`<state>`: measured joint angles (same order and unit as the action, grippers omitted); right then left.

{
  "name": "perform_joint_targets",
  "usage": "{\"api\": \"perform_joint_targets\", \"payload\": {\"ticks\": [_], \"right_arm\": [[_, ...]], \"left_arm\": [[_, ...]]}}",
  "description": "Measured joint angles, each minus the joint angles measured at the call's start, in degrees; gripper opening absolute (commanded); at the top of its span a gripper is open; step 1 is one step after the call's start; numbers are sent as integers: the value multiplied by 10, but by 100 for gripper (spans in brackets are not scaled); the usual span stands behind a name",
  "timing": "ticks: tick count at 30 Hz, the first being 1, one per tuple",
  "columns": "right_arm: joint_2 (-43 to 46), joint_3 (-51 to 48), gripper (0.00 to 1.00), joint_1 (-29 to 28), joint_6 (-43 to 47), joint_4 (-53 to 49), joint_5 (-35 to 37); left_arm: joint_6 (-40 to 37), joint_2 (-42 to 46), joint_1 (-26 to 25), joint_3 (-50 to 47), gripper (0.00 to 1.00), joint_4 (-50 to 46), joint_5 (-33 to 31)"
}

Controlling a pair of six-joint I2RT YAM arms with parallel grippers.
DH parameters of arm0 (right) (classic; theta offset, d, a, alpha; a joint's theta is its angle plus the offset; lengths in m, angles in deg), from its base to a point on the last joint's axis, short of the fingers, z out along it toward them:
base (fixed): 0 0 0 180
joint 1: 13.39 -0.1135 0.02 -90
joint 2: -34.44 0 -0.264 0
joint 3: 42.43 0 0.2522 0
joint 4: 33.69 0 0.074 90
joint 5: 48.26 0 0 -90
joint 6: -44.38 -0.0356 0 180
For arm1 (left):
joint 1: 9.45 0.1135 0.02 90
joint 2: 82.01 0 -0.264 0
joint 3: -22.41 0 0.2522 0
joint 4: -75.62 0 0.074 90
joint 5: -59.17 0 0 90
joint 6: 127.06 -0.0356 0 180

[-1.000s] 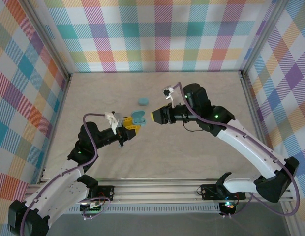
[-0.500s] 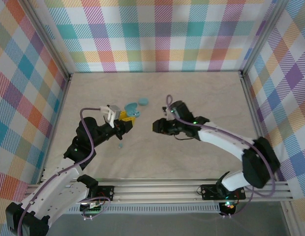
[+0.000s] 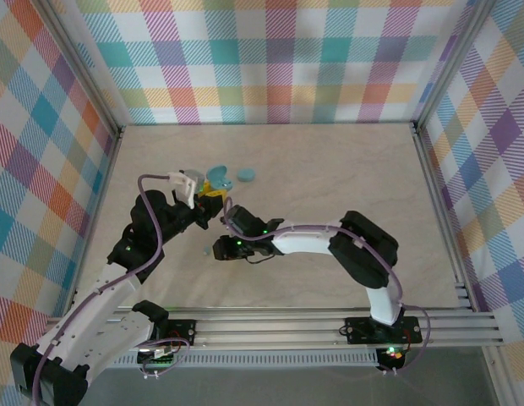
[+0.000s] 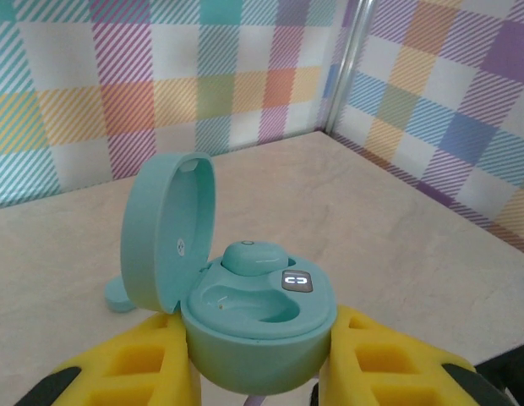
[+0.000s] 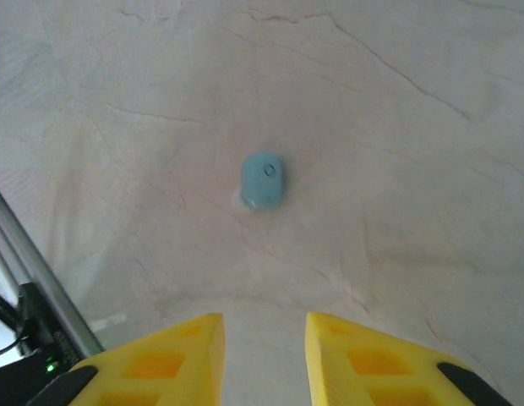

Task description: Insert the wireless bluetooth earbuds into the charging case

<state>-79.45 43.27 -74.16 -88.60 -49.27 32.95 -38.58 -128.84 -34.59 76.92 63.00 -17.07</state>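
Teal plastic, glossy and bead-small, the loose earbud [image 5: 263,179] lay alone on the table [image 5: 397,127], just above the middle of the right wrist view. It was apart from the right gripper [image 5: 262,355], whose yellow fingers stood spread at the bottom edge with nothing between them.

At the lower centre of the left wrist view, the left gripper [image 4: 260,368] was clamped on the charging case [image 4: 258,326], held upright with its lid [image 4: 169,228] swung open to the left. One seated earbud [image 4: 253,256] filled the far socket, and the near empty socket [image 4: 237,300] lay bare.

By its looks the loose bud was nearly weightless, hard and slick. It seemed likely to skid on the table or squirt out of an off-centre pinch. A light squeeze across its broader sides, with the pads centred on it, seemed the safest hold.
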Motion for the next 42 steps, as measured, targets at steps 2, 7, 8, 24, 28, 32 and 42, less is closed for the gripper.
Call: {"api": "perform_joint_targets", "payload": {"ticks": [2,7,8,24,28,32,42], "right_arm": [[-20,28,33,-8,8,-9,16],[-40,65,38,-15,30,-40,51],[-43,74,38,-16,35,-49,57],[-104,175,39,-24,90,-117,95],[-111,186,39,-25,95,-130,95],[-123,200,39,-26,96,-139,95],[-146,228,38,-27,106,-164,94]], "left_arm": [[-3,0,2,3,0,-6,-7],[-7,1,3,7,0,-10,-15],[-7,1,3,8,0,-10,-15],[-10,-6,10,14,0,-16,-43],[-11,-6,10,14,0,-22,-45],[-11,-6,11,14,0,-29,-50],[-11,2,13,14,0,-40,-55]]}}
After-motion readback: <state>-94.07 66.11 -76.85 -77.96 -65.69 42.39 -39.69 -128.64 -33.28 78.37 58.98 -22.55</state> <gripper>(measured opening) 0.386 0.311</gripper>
